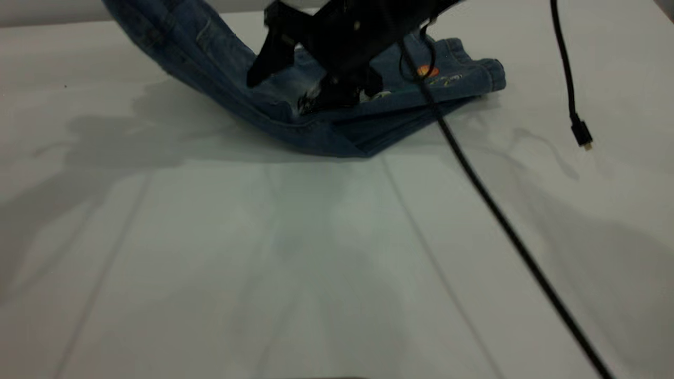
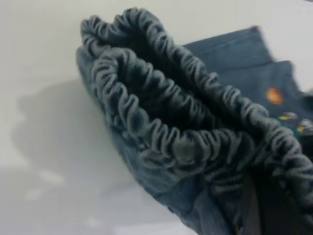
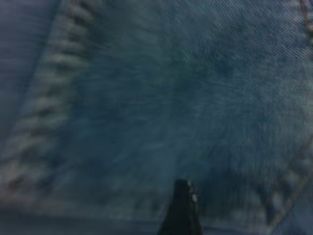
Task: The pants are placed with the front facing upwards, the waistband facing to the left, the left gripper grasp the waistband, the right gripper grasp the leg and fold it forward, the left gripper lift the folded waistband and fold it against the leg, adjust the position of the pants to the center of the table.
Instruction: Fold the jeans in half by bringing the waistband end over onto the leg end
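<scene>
At the far edge of the table (image 1: 263,252), the pants (image 1: 316,131) lie folded lengthwise, their left end raised off the surface toward the upper left. That end is the waistband (image 2: 161,132); the left gripper itself is out of sight. Over the pants' middle, the right gripper (image 1: 310,84) hovers above the denim, apparently spread wide. Right of it, the leg (image 1: 463,79) lies flat, print showing.

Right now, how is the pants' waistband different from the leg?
The waistband is puckered all along; the leg is smooth, with an orange print. The waistband is raised off the table; the leg lies flat on it. Both are blue denim.
</scene>
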Controlling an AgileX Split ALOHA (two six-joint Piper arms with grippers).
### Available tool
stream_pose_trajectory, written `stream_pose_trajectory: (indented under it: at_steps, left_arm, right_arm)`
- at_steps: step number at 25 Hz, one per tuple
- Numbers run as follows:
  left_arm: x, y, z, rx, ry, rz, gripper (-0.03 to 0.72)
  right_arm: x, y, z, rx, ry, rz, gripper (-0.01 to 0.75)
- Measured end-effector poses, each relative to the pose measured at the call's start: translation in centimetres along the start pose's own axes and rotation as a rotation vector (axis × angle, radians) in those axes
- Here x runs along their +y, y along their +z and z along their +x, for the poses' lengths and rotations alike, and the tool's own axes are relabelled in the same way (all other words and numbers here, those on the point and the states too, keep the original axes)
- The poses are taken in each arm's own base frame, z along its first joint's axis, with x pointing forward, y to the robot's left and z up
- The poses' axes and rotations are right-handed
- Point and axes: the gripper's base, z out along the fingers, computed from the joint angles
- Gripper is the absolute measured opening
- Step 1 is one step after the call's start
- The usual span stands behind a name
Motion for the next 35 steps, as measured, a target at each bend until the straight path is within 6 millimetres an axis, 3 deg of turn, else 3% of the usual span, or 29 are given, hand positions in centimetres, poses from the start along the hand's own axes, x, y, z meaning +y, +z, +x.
stream_pose_trajectory:
  at_steps: [6, 11, 16, 20, 25, 30, 35]
  left_arm:
    - [-2.6, -1.3, -0.1, -0.025, 0.060, 0.048, 0.067]
    - [-4.1, -1.8, 0.0, -0.032, 0.096, 0.076, 0.067]
    - [-5.4, -2.0, -0.6, -0.051, 0.135, 0.101, 0.066]
    - [-6.0, -2.4, -1.6, -0.074, 0.152, 0.118, 0.066]
    - [-7.1, -2.6, -2.0, -0.084, 0.175, 0.143, 0.066]
    - [-8.2, -2.0, -1.6, -0.096, 0.216, 0.147, 0.066]
    - [-9.1, -0.2, -1.2, -0.075, 0.230, 0.157, 0.066]
  right_arm:
    - [0.8, 0.5, 0.6, 0.115, -0.094, -0.051, 0.540]
    - [0.9, -2.6, -1.2, 0.195, -0.165, -0.070, 0.540]
    - [-0.6, -4.7, -2.4, 0.211, -0.166, -0.062, 0.540]
    - [-1.7, -4.6, -2.3, 0.224, -0.183, -0.019, 0.540]
    - [-3.5, -2.2, -0.8, 0.263, -0.121, -0.024, 0.540]
    - [-2.2, -1.9, -0.6, 0.276, -0.137, -0.056, 0.540]
    - [-0.4, -5.2, -4.3, 0.185, -0.190, -0.093, 0.539]
